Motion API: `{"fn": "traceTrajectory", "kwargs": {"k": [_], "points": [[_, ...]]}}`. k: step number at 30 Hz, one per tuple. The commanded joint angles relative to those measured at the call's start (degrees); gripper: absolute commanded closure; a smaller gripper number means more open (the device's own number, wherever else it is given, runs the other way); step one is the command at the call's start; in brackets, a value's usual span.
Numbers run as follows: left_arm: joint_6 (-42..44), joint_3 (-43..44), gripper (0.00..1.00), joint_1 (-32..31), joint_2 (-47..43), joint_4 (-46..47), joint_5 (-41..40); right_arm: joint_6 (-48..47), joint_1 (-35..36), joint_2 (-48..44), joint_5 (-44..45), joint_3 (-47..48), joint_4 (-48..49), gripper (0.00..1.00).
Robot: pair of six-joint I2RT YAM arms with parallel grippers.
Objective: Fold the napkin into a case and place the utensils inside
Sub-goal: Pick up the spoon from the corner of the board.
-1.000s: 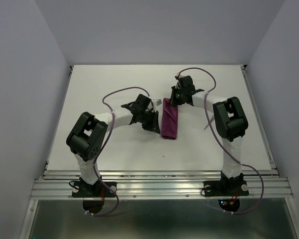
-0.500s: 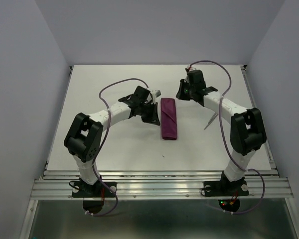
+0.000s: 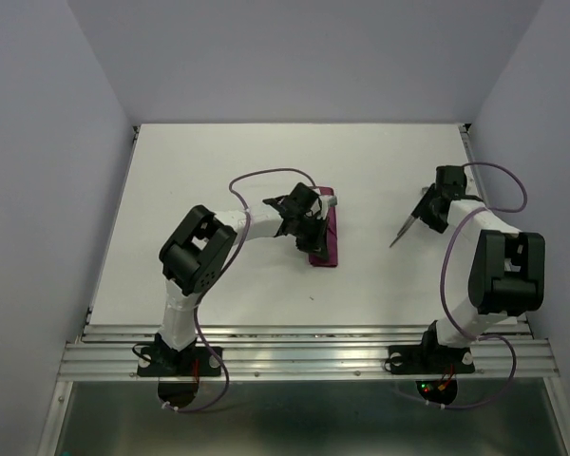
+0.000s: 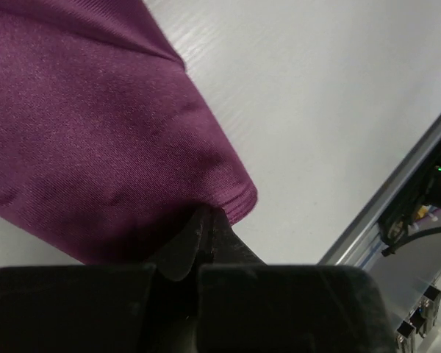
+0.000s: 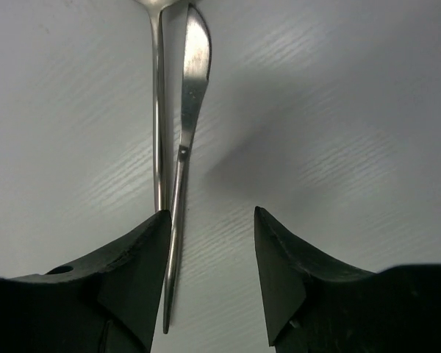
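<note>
The plum-purple napkin lies folded into a narrow case at the table's middle. My left gripper sits at its left edge. In the left wrist view the left gripper is shut, its tips pinched on the cloth's near edge by a corner. The two silver utensils lie side by side on the table to the right. My right gripper hovers over their far end. In the right wrist view the right gripper stands open, with the utensils running past its left finger and not gripped.
The white table has a metal rail along its near edge. Purple cables loop from both arms. Plain walls close in the left, back and right sides.
The right arm swung away from the napkin to the utensils on the right and its jaws opened. The left gripper moved right onto the napkin's edge and shut.
</note>
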Motion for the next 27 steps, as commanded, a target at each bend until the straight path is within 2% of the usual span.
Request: {"fn": "traceTrajectory", "kwargs": {"k": [1,5,14,19,25,27], "points": [[0.54,1.81,1.0,0.38,3.81,0.78,-0.47,0.93,0.29,-1.42,2.03,0.27,-1.23,0.46],[0.97,2.6,1.0,0.38,2.86,0.6,-0.11,0.14,0.29,0.96,0.19,1.67,-0.97,0.48],[3.61,8.58,1.0,0.47,-6.46,-8.63,-5.21,-0.92,0.29,7.11,0.27,8.52,-0.17,0.55],[3.35,8.23,1.0,0.55,-11.65,-10.04,-4.95,-1.71,0.29,10.54,1.5,11.69,-0.08,0.59],[2.82,6.91,1.0,0.82,-13.59,-10.04,-5.12,-2.06,0.29,15.28,2.65,13.97,0.0,0.61],[2.47,6.21,1.0,1.08,-13.93,-9.69,-5.21,-2.06,0.29,16.25,1.78,14.42,0.61,0.65]]}}
